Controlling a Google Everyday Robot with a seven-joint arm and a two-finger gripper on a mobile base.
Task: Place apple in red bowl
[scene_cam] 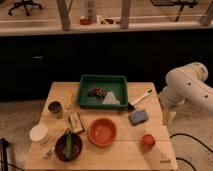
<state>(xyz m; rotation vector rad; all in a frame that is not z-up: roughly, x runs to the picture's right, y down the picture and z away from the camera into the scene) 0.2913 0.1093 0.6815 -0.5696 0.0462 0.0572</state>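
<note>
Nearest, at the bench (125,156) front, a dark bowl (59,149); right of it the apple (148,140), bare on the wood, well apart from the empty red bowl (102,132). Farther back, blue sponge (138,117), then green tray (103,80). Just off the right edge, claw (169,117) hanging low; grip open.

Wooden table (127,152). Green tray (102,78) at rear centre; inside, dark lumpy item (96,92) beside pale grey item (111,98). White-handled brush (140,98) just right of tray. Blue sponge (138,117) in front of brush; tool (169,119) hanging near, to right, at table edge. Left side: dark cup (55,108), white tub (39,133), small flat box (76,122). Front left: maroon bowl (58,149) holding green item (68,145).
</note>
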